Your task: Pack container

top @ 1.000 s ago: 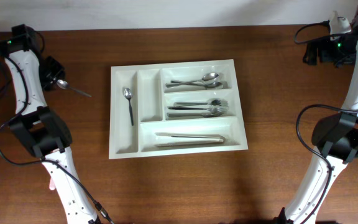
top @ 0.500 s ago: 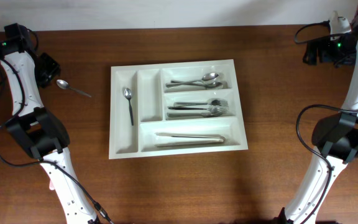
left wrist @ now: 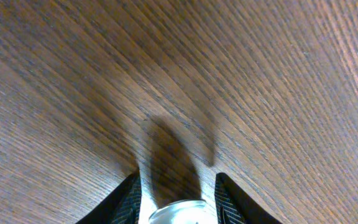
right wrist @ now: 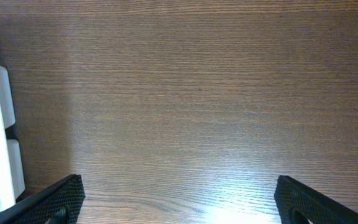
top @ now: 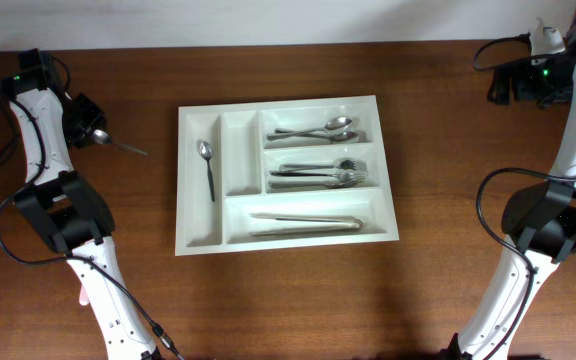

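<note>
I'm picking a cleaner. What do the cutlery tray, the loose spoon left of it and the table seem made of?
Cutlery tray: likely plastic, white, smooth, moulded with rounded compartment walls. Loose spoon: metal, probably polished steel; it glints silver. Table: dark brown wood or wood-look laminate, matte, with fine straight grain; I cannot tell which.

The worktop (top: 288, 300) is dark brown wood with fine, straight grain. The container (top: 198, 225) is plain white and its cutlery (top: 313, 131) silver. Beside the black left hand (top: 92, 130), on a white arm (top: 33, 130) with black joints, a spoon (top: 120, 146) gleams silver.
</note>
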Controlling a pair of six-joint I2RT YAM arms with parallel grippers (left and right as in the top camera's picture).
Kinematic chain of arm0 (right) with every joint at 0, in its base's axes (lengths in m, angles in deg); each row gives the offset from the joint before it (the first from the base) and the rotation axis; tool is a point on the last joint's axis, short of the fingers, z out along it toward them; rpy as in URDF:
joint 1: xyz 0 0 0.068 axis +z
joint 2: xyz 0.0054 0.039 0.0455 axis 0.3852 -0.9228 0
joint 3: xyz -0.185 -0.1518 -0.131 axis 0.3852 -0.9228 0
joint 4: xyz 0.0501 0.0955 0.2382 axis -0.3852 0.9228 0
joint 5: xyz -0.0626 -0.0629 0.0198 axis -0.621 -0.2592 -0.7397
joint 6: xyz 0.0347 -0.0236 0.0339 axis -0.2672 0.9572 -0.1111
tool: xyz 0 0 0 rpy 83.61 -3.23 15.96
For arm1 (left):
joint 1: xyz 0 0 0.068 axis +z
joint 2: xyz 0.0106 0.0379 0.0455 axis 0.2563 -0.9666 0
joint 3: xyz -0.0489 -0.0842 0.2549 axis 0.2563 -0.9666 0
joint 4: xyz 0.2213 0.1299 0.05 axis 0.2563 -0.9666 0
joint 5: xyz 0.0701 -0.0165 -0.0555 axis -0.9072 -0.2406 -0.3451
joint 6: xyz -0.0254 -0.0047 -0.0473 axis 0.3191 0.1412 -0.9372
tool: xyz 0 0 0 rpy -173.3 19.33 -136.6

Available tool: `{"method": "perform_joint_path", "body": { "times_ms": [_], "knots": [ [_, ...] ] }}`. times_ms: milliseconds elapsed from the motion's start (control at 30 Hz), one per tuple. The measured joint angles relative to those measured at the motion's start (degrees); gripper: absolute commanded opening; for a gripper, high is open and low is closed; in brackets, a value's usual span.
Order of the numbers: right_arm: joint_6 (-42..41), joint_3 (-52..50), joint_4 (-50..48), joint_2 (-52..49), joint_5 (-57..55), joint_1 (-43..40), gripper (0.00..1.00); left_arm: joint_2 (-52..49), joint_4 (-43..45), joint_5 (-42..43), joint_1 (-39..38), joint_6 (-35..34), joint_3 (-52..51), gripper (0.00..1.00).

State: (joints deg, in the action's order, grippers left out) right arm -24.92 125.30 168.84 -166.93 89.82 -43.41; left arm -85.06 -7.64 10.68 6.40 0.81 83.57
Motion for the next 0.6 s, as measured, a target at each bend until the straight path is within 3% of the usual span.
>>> {"method": "perform_joint_path", "body": {
  "times_ms": [367, 500, 600],
  "knots": [
    [-0.02, 0.0, 0.0, 0.0, 0.0, 0.0, 0.99, 0.0, -0.02, 0.0, 0.0, 0.96, 0.0, 0.25],
    [-0.02, 0.0, 0.0, 0.0, 0.0, 0.0, 0.99, 0.0, -0.02, 0.02, 0.0, 1.07, 0.0, 0.13],
    [-0.04, 0.0, 0.0, 0.0, 0.0, 0.0, 0.99, 0.0, -0.02, 0.31, 0.0, 1.4, 0.0, 0.11]
  ]
}}
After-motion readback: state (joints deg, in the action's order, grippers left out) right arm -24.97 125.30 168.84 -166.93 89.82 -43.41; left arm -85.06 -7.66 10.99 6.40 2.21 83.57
